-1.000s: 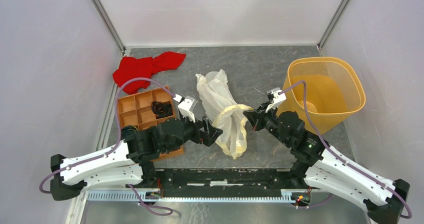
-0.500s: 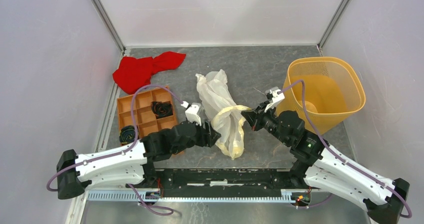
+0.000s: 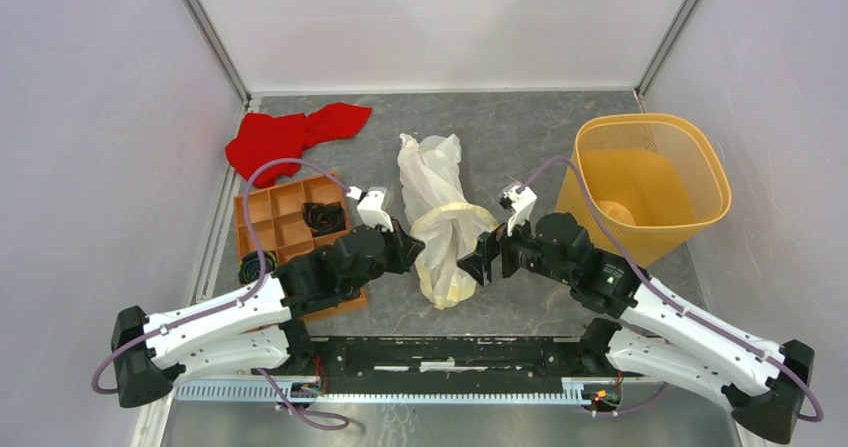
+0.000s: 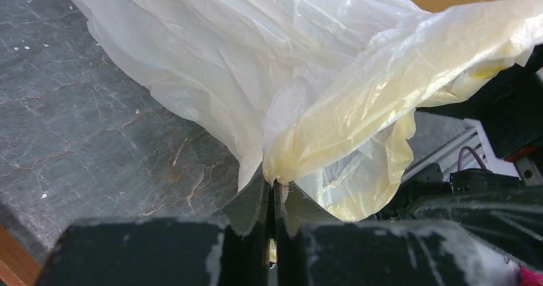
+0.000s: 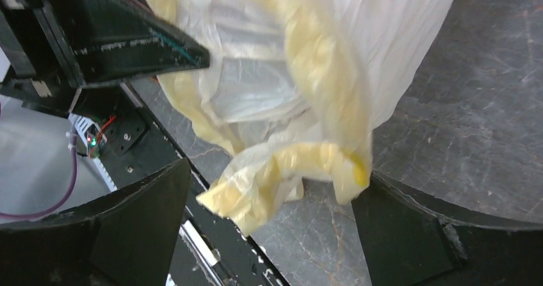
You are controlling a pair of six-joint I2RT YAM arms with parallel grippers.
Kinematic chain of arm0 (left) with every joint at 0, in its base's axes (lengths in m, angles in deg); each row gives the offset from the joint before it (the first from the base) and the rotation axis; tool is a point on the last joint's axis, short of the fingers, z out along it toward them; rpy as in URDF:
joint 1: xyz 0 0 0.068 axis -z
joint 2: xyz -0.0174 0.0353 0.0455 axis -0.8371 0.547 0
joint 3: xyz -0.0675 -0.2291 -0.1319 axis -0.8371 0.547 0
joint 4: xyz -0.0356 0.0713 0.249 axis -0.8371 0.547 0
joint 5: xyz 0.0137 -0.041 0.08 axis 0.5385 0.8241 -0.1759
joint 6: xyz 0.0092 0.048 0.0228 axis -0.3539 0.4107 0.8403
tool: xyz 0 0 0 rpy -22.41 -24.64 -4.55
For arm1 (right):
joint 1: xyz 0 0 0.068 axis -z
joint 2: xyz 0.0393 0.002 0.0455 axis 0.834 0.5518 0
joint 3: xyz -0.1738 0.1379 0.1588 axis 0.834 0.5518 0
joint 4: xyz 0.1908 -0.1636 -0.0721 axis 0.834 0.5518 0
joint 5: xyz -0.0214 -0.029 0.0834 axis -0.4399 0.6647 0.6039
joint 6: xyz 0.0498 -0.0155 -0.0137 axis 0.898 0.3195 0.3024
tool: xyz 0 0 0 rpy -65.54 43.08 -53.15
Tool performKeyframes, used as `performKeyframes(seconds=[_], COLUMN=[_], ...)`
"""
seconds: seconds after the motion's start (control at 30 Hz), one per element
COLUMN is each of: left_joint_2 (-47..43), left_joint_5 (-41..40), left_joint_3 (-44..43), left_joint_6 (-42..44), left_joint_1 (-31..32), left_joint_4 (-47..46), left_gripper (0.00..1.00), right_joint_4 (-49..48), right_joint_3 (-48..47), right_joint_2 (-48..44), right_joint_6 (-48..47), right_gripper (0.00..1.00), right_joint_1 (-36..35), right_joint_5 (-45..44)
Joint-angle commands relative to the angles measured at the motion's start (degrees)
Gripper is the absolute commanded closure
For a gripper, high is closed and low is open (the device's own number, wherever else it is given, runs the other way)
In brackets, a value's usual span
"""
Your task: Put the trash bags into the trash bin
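Observation:
The trash bag [image 3: 440,217] is a crinkled, cream-white, yellow-tinted sheet lying long on the grey table between the two arms. My left gripper [image 3: 412,250] is shut on the bag's left near edge. In the left wrist view the jaws [image 4: 274,190] pinch a fold of the plastic [image 4: 256,62]. My right gripper [image 3: 478,264] stands open at the bag's right near edge. In the right wrist view its fingers [image 5: 272,183] straddle a yellowish fold [image 5: 301,158] without clamping it. The trash bin [image 3: 652,117], orange-yellow mesh, stands upright at the right.
A red cloth [image 3: 290,137] lies at the back left. An orange compartment tray [image 3: 280,222] with black items [image 3: 322,215] sits by the left arm. White walls enclose the table on three sides. The black base rail [image 3: 440,352] runs along the near edge.
My left gripper has closed on the bag's left edge. My right gripper has let go, opened wide and swung left and nearer. The bag has shifted slightly left.

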Motion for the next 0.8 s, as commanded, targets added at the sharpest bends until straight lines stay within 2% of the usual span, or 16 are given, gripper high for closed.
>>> performKeyframes(seconds=[0.0,0.13,0.27,0.43,0.47,0.5,0.53,0.57,0.6,0.63,0.67,0.77], left_joint_2=[-1.2,-2.8,-5.8,-6.5,-6.5,-6.5,-6.7,-6.8,-7.1,-7.4,-7.7,-8.9], left_joint_5=[-2.8,-3.5,-3.4,-3.3,-4.0,-4.8,-5.5,-6.0,-6.1,-6.1,-5.9,-4.7], left_joint_3=[-3.0,-2.5,-0.1,0.0,0.1,0.3,0.8,1.6,2.4,3.0,3.3,4.3], left_joint_6=[1.5,1.0,-0.1,-0.3,-0.5,-0.9,-1.3,-1.7,-2.1,-2.6,-3.0,-3.6], left_joint_1=[-0.5,-0.5,-0.5,-0.6,-0.6,-0.5,-0.5,-0.7,-0.9,-1.2,-1.4,-1.7], left_joint_4=[-0.8,-0.3,-2.3,-0.1,1.5,2.8,3.7,4.6,5.2,5.9,6.3,6.2], left_gripper=[0.94,0.94,0.94,0.93,0.93,0.93,0.93,0.93,0.93,0.93,0.93,0.93], right_joint_4=[-1.2,-6.2,-20.4,-24.6,-25.6,-25.4,-24.5,-23.3,-23.2,-23.5,-23.9,-26.7], right_joint_3=[1.5,6.8,13.4,13.4,13.9,14.2,14.1,13.9,13.8,13.5,13.2,12.7], right_joint_2=[2.0,3.3,5.5,10.2,10.1,10.0,9.9,10.0,10.2,10.5,10.9,11.7], right_joint_6=[2.8,7.4,9.1,7.8,6.8,5.8,5.7,5.6,4.4,3.0,1.8,-0.5], right_gripper=[0.02,0.02,0.02,0.04,0.14,0.33,0.63,0.72,0.75,0.76,0.70,0.26], right_joint_1=[-1.9,-6.0,-9.4,-10.2,-10.1,-10.1,-10.1,-10.2,-10.2,-10.1,-10.1,-10.1], right_joint_5=[1.2,-6.0,-11.9,-18.3,-19.1,-20.4,-22.2,-24.1,-24.8,-24.6,-23.5,-19.2])
